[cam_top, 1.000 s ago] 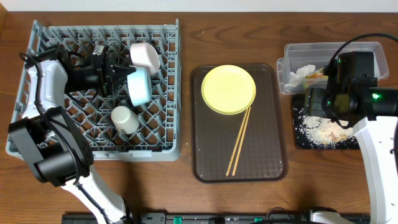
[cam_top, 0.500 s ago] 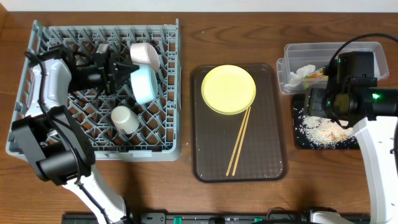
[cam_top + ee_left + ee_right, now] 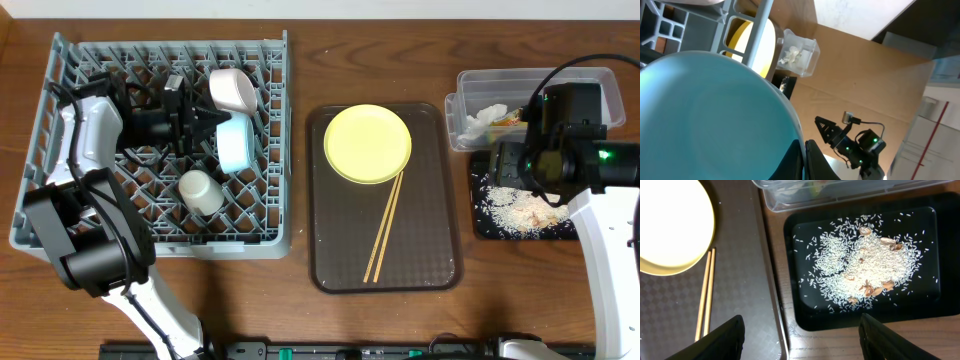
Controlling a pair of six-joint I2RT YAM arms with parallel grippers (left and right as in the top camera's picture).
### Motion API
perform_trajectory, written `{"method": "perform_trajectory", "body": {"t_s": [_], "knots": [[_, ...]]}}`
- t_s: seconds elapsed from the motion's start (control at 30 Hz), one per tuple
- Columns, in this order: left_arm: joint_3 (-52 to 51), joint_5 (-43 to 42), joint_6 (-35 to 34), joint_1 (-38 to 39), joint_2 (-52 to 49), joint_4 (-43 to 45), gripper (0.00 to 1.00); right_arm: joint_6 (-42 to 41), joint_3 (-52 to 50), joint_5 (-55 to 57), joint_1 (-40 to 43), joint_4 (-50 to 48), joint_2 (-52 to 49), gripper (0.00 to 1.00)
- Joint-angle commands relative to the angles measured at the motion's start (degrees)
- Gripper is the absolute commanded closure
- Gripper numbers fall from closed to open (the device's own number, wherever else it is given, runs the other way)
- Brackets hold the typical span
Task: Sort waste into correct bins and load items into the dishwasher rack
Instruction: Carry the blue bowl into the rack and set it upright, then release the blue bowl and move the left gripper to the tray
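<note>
Yet to load, nearest, on brown tray [image 3: 430, 200]: chopsticks [image 3: 385, 228], then yellow plate [image 3: 367, 143]. Alongside, right gripper [image 3: 802, 330] spread wide and empty above crumbs [image 3: 867, 272] in black tray [image 3: 930, 305]. In dishwasher rack [image 3: 60, 200]: cup [image 3: 200, 190], light blue bowl [image 3: 235, 143] clamped at rim by left gripper [image 3: 205, 125], pinkish bowl [image 3: 232, 90]. Farthest, tissue [image 3: 482, 120] in clear tub [image 3: 600, 80].

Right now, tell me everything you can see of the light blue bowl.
The light blue bowl is round, smooth and plain, with a slight gloss, like plastic or glazed ceramic. It stands tipped on its side among the pegs of the grey dishwasher rack, right of its middle, between the pinkish-white bowl and the small white cup. The left hand is shut on its rim.
</note>
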State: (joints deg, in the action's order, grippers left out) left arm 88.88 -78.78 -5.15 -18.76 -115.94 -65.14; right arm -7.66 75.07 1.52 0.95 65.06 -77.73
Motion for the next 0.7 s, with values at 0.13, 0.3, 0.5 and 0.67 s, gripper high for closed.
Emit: {"method": "perform_trajectory", "body": {"t_s": [0.13,0.3,0.5,0.67], "knots": [[-3.65,9.62,0.11,-0.24,-0.87,2.71,0.94,0.00,1.01,-0.07,0.37,0.31,0.20,0.29],[-3.65,14.19,0.13,-0.63,-0.87,6.14,0.93,0.00,1.01,-0.04,0.37,0.79,0.20,0.29],[-3.63,19.12,0.13,-0.68,-0.85,7.69,0.44,0.00,1.01,-0.04,0.37,0.83,0.20,0.29],[-2.71,21.70,0.13,-1.22,-0.72,7.61,0.32,0.00,1.01,-0.04,0.37,0.76,0.20,0.28]]}}
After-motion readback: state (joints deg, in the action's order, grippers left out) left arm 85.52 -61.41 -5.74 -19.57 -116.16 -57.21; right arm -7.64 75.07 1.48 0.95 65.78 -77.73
